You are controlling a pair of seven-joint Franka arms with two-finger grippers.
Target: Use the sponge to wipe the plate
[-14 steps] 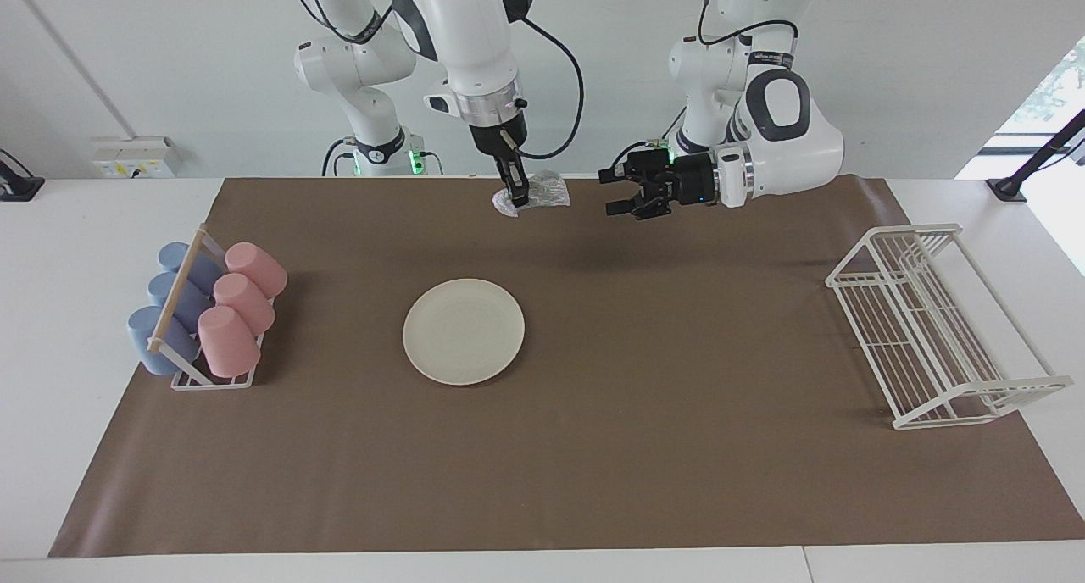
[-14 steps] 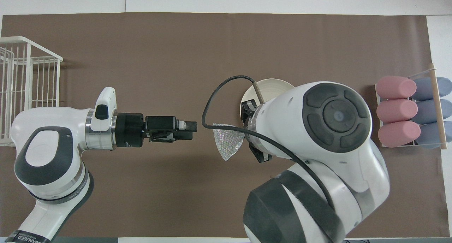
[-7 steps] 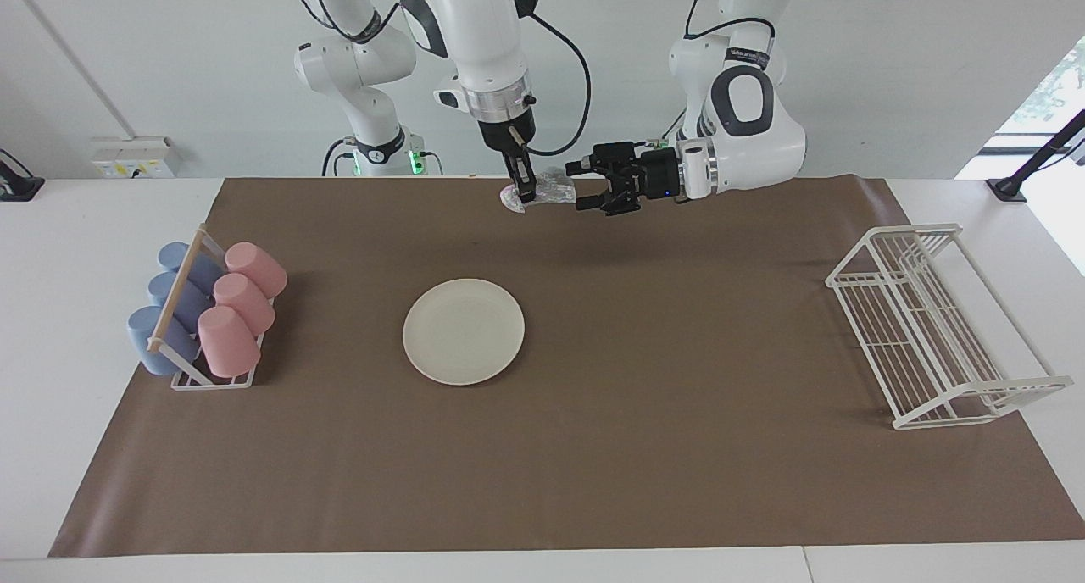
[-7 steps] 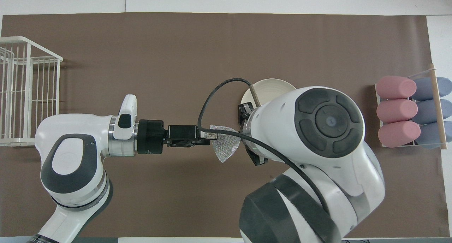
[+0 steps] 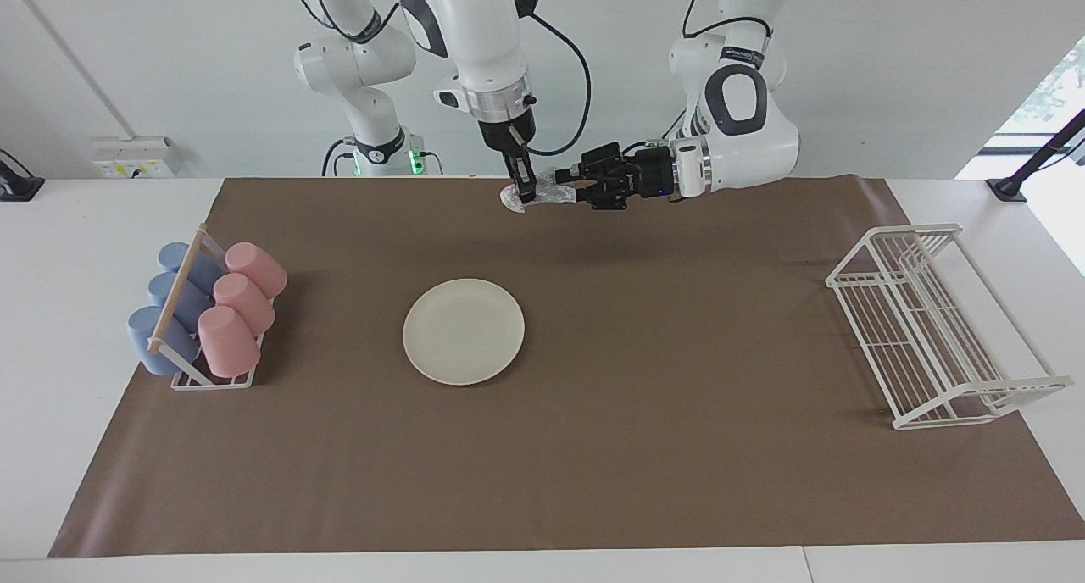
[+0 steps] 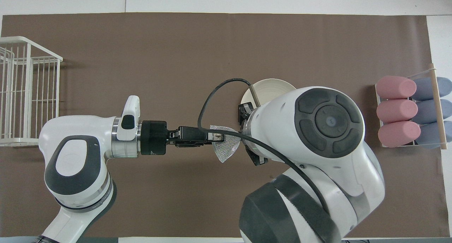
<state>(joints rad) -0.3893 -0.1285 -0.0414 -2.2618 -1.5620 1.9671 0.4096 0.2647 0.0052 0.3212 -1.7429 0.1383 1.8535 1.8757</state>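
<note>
Sponge handover in mid-air
Right gripper point(image 5: 520, 195) pinches the sponge point(image 5: 547, 193); left gripper point(image 5: 570, 183) fingers close sideways on its free end.

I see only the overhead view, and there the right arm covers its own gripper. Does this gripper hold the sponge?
Observer: Yes. In the facing view the right gripper points straight down and is shut on one end of the sponge.
Operator: Does the sponge lie on the mat?
Observer: No. It hangs in the air above the mat, level with the left gripper beside it.
Operator: The plate is half hidden for me. Is anything on it?
Observer: Nothing. The whole plate shows, bare and flat on the mat.
</note>
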